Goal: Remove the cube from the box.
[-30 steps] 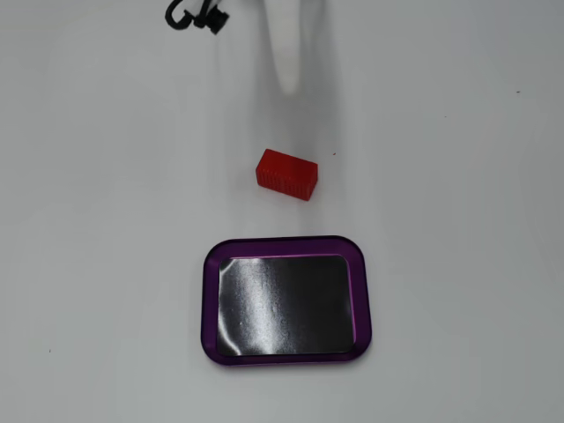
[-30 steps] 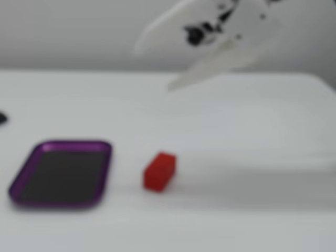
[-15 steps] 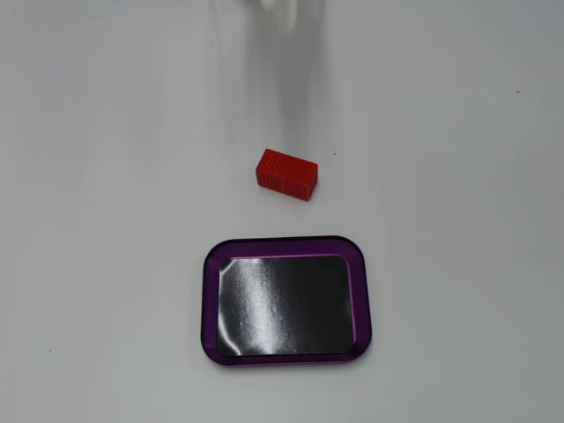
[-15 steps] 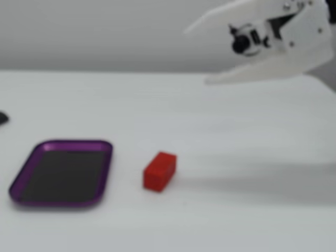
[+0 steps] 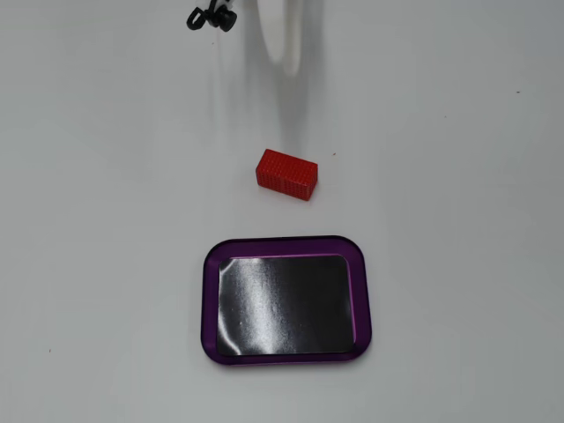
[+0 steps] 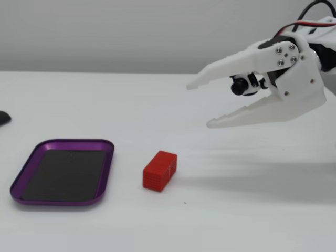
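The red cube (image 5: 285, 174) lies on the white table, outside the box and apart from it; it also shows in the other fixed view (image 6: 159, 171). The box (image 5: 211, 300) is a purple-rimmed tray with a shiny black floor, and nothing lies in it. In a fixed view the box (image 6: 108, 168) sits left of the cube. My white gripper (image 6: 199, 105) hangs open and empty in the air, above and to the right of the cube. In the other fixed view a blurred white finger (image 5: 284, 26) shows at the top edge, beyond the cube.
A small black part of my gripper shows at the top left in a fixed view. A dark object (image 6: 3, 118) shows at the left edge of the other fixed view. The table is plain white.
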You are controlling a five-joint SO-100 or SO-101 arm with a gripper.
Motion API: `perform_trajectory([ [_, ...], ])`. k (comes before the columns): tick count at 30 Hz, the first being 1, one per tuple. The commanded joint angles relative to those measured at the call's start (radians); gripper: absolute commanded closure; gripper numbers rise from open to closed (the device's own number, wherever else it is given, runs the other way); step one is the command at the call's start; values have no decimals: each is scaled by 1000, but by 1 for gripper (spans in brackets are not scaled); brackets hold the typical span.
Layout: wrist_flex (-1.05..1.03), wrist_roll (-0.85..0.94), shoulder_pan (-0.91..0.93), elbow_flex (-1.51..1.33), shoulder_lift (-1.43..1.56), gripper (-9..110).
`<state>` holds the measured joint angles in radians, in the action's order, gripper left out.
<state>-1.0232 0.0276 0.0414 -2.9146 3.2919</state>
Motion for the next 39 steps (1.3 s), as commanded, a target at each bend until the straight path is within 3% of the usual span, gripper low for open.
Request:
perform_trajectory([
  [1,-6,21,-2,-5,28,95],
  [3,-26,63,-3,-5,28,103],
  [39,-18,77,-2,-5,28,102],
])
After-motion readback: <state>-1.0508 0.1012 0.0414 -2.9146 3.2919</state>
